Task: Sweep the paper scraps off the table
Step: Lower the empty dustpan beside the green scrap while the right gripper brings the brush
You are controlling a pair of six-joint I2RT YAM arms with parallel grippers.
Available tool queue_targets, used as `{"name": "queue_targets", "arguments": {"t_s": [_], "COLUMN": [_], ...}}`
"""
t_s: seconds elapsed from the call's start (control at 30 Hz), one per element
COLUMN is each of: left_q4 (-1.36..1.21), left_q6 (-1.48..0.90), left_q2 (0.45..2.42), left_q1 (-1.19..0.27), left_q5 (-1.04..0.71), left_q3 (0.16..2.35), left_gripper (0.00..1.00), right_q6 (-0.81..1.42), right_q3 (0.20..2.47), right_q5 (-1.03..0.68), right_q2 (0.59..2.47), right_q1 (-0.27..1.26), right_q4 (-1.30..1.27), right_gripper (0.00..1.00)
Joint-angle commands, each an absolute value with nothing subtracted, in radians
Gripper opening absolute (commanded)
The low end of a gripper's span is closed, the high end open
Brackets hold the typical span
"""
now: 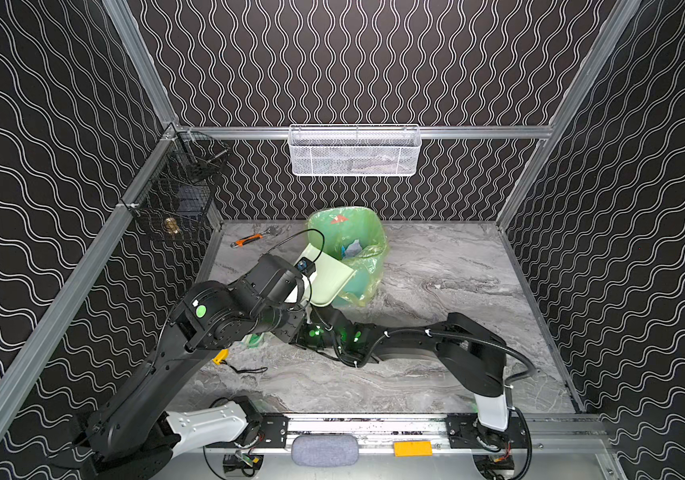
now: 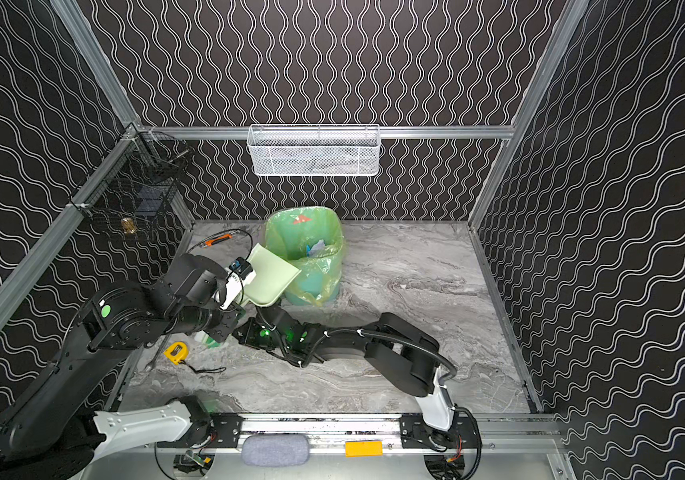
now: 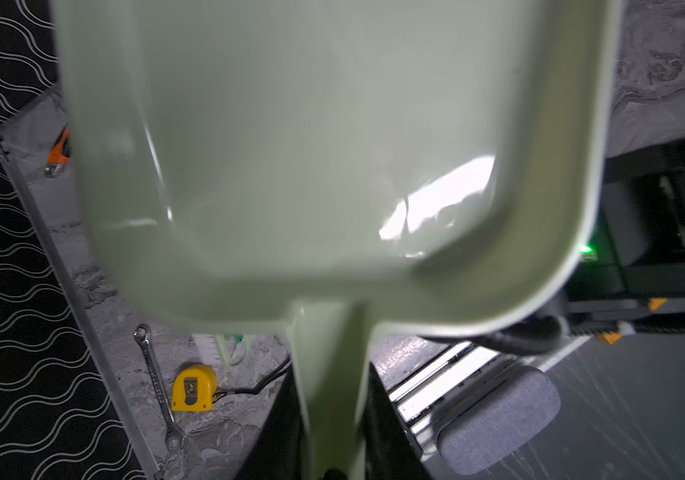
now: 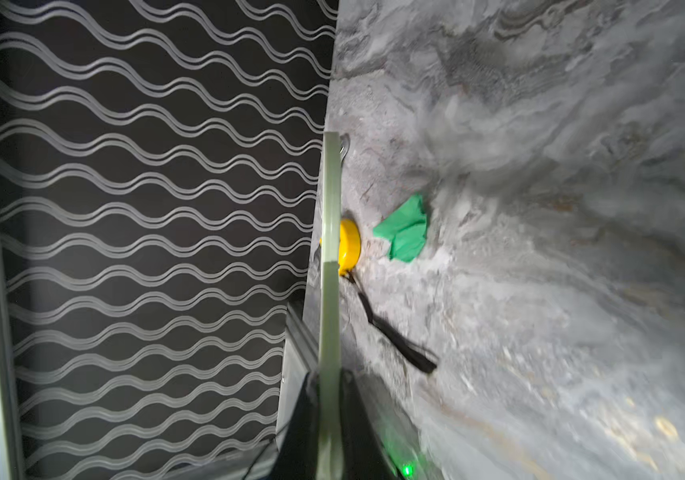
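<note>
Left end effector (image 3: pixel 330 419) is clamping the dustpan (image 1: pixel 328 274) by its handle, holding it tilted beside the bin (image 1: pixel 369 270), where paper scraps (image 1: pixel 353 248) are lying. Right end effector (image 4: pixel 328 415) is gripping the brush handle (image 4: pixel 329 199), and a green scrap (image 4: pixel 405 230) is sitting on the surface (image 4: pixel 540 208) near the tape measure (image 4: pixel 349 247).

Top views high, looking down on table (image 1: pixel 436 374); wrist views close.

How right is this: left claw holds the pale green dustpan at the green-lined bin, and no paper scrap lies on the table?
Not quite: the right wrist view shows a green paper scrap lying on the table beside the yellow tape measure. The rest stands.
</note>
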State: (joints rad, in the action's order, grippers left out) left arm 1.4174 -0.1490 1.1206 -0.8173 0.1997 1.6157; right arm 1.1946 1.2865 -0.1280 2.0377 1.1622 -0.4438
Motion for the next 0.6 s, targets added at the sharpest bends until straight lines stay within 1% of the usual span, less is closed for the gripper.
{"name": "queue_targets", "arguments": {"t_s": [0.0,0.1,0.2,0.27,0.43,0.57], "left_q4": [1.437,1.443,1.449,1.453,1.469,1.482], "left_q6": [-0.143,-0.144,-0.148,-0.151,-0.154,-0.152], "left_q2": [1.112,1.109,1.108,1.107,1.104,1.107], "left_q1": [-0.816,-0.815,-0.815,-0.815,-0.815,-0.815], "left_q5": [0.19,0.196,0.196,0.199,0.209,0.216], "left_q3": [1.61,1.607,1.602,1.597,1.595,1.605], "left_gripper": [0.14,0.15,0.15,0.15,0.15,0.15], "right_q6": [1.246,1.268,1.277,1.294,1.315,1.293], "right_q3": [1.344,1.396,1.445,1.437,1.335,1.237], "right_q5": [-0.15,-0.181,-0.201,-0.21,-0.201,-0.199], "right_q2": [2.095,2.154,2.19,2.198,2.135,2.034], "right_q1": [1.155,1.149,1.148,1.149,1.139,1.122], "right_q4": [-0.458,-0.461,-0.396,-0.37,-0.331,-0.265], "right_gripper": [0.0,0.0,0.0,0.0,0.0,0.0]}}
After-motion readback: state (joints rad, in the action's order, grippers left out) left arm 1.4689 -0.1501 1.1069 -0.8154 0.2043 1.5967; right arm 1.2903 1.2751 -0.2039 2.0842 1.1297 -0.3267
